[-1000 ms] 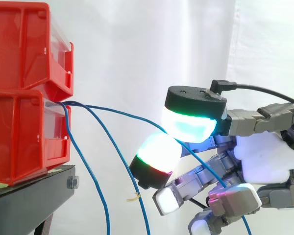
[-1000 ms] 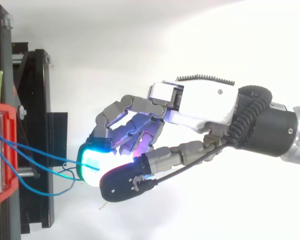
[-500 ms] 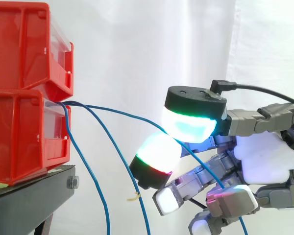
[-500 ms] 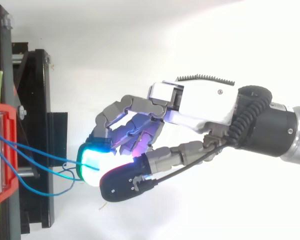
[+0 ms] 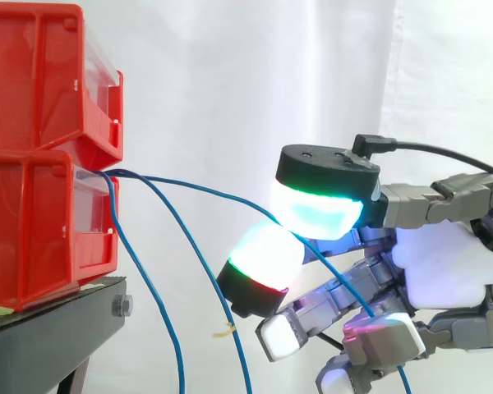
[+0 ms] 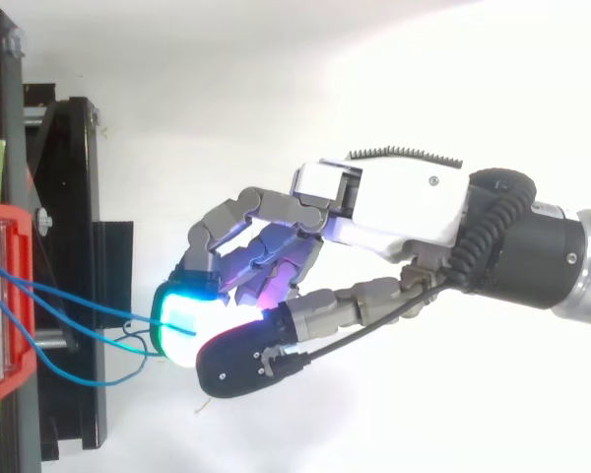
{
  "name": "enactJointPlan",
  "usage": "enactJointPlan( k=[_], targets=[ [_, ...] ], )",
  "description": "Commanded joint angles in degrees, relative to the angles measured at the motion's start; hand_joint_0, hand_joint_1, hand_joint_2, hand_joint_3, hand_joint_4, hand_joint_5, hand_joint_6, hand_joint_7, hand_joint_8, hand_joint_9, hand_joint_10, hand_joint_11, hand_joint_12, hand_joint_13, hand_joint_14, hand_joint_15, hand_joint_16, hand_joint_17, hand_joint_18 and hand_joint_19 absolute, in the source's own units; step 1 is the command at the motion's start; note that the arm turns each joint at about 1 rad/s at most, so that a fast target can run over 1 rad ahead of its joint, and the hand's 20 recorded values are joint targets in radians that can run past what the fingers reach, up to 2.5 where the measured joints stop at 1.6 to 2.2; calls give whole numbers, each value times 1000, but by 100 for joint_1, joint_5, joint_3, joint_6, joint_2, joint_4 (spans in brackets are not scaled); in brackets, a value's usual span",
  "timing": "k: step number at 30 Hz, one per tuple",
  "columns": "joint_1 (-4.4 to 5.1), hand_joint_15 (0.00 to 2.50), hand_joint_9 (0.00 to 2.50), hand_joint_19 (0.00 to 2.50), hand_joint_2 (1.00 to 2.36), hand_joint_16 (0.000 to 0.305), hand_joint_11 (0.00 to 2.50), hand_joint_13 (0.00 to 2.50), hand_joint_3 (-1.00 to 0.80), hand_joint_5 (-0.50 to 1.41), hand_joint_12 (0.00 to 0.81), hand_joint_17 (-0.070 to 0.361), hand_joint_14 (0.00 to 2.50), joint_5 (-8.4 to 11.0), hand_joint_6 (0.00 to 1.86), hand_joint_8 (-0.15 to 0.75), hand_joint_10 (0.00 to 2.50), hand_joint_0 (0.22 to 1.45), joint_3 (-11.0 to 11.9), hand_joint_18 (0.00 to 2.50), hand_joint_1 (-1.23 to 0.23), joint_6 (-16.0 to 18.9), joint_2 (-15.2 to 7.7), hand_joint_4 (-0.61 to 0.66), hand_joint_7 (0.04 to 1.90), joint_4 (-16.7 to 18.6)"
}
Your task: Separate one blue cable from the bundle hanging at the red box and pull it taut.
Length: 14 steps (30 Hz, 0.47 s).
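Cable (image 5: 199, 190) | runs from lower bin (image 5: 41, 230) front, sloping down-right into hand (image 5: 440, 271) | nearly straight | pinched between two glowing pads (image 5: 316, 209), then trailing past curled fingers to bottom edge | other cables (image 5: 178, 349) hanging slack beside stand (image 5: 57, 336)

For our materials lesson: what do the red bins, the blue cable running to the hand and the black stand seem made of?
Red bins: probably moulded plastic, glossy, with clear fronts.
Blue cable: thin, flexible, likely plastic-sheathed; it curves smoothly.
Black stand: apparently matte metal, with a bolt head.
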Motion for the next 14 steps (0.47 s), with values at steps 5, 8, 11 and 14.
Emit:
enactJointPlan(
  k=[5,8,11,14],
  targets=[
    [0,929,773,572,1013,54,642,1248,-215,-197,382,122,25,0,913,338,12,688,-2,756,-781,0,-6,42,966,0],
    [0,922,771,564,1014,54,647,1247,-215,-197,380,122,24,0,913,337,14,688,6,756,-781,0,3,49,964,0],
    [0,930,768,564,1013,54,644,1242,-218,-197,382,122,25,0,912,339,15,689,-2,755,-781,0,3,45,970,0],
    [0,921,767,565,1013,54,647,1240,-219,-197,382,122,25,0,912,337,15,689,-2,754,-780,0,3,50,975,0]
  ],
)
